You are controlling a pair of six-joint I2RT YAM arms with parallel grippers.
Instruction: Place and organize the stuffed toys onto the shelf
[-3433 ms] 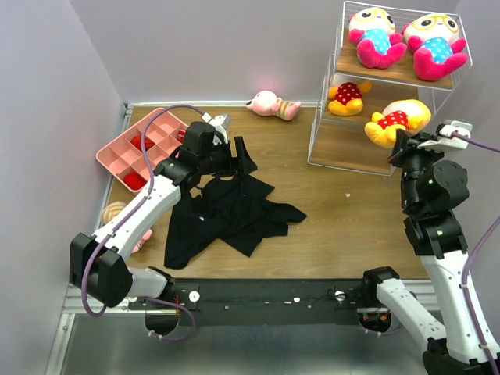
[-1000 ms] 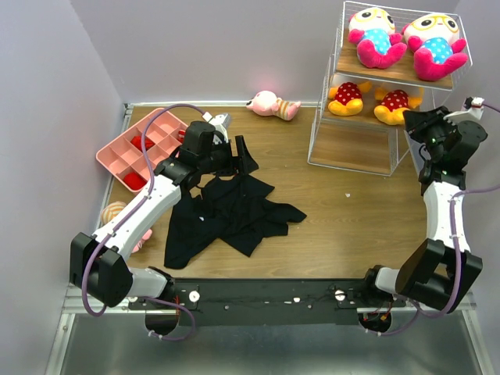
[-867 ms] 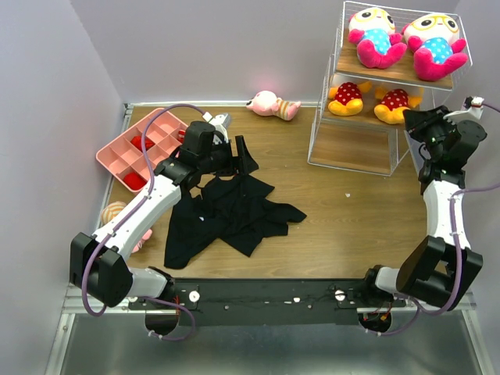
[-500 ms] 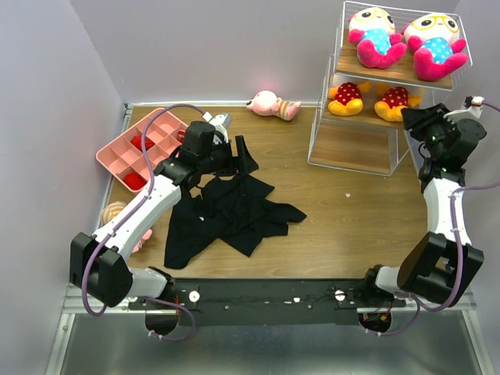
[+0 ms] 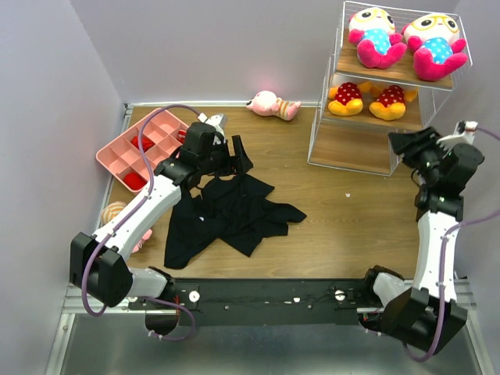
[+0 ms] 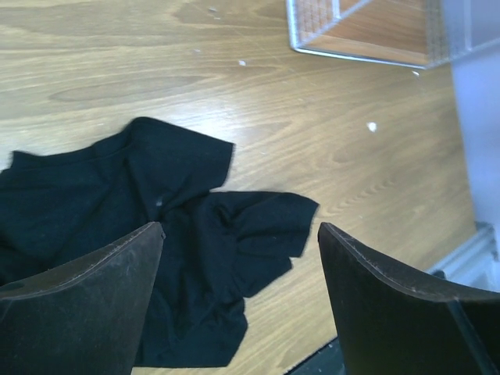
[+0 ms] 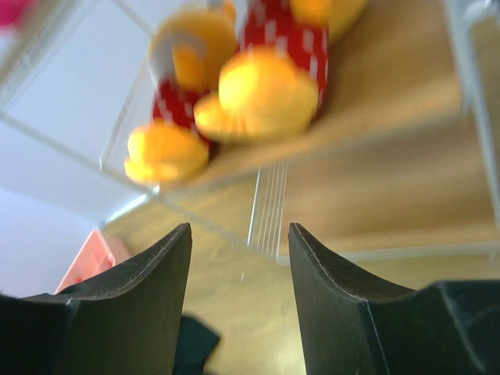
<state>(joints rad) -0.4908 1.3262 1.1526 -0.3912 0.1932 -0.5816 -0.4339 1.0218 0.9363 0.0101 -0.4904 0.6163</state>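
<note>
My right claw [image 5: 405, 142] is open and empty now, pulled back from the shelf [image 5: 351, 148], leaving the second yellow toy [image 5: 388, 98] on its middle board [image 5: 364, 119]; the pink toy [image 5: 273, 105] is next

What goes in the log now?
right jaws: open, empty | right yellow toy: shelf, middle tier | far pink toy: on table

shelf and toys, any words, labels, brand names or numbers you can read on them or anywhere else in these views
No readable text in any view.
The blue dotted toy, red dotted toy and pink striped toy show only dots, stripes and faces, no letters.
The shelf, black cloth and pink tray carry no print or label that shows.
</note>
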